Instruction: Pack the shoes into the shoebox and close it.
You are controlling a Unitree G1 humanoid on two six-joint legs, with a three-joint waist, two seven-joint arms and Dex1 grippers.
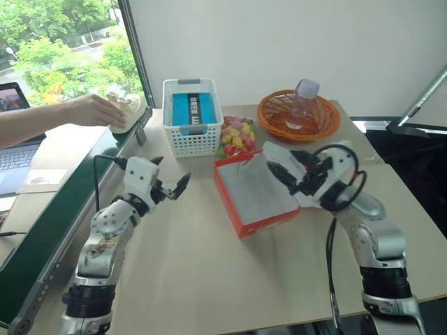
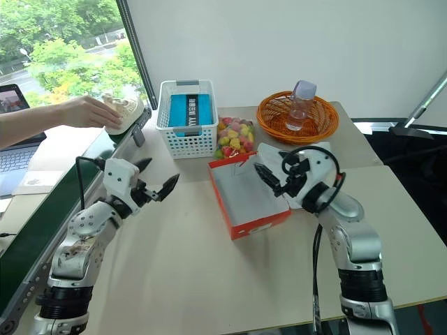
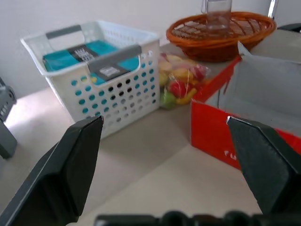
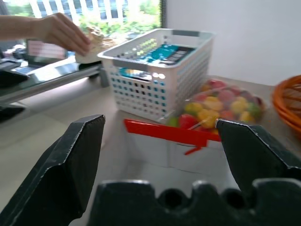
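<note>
Both grippers are open and empty. The right gripper (image 2: 269,178) hovers over the open red shoebox (image 2: 246,197); the left gripper (image 2: 155,183) hangs beside it. A person's hand (image 1: 94,110) holds a cream shoe (image 1: 129,108) well beyond the left gripper.

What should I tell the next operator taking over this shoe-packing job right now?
Left gripper: open, empty, left of the shoebox.
Right gripper: open, empty, over the shoebox.
Shoebox: open on the table, no shoes inside.
Shoes: on the ledge at the table's far left, under a person's hand.
Done: nothing packed.
Left: collect shoes, place them in, close lid.
</note>
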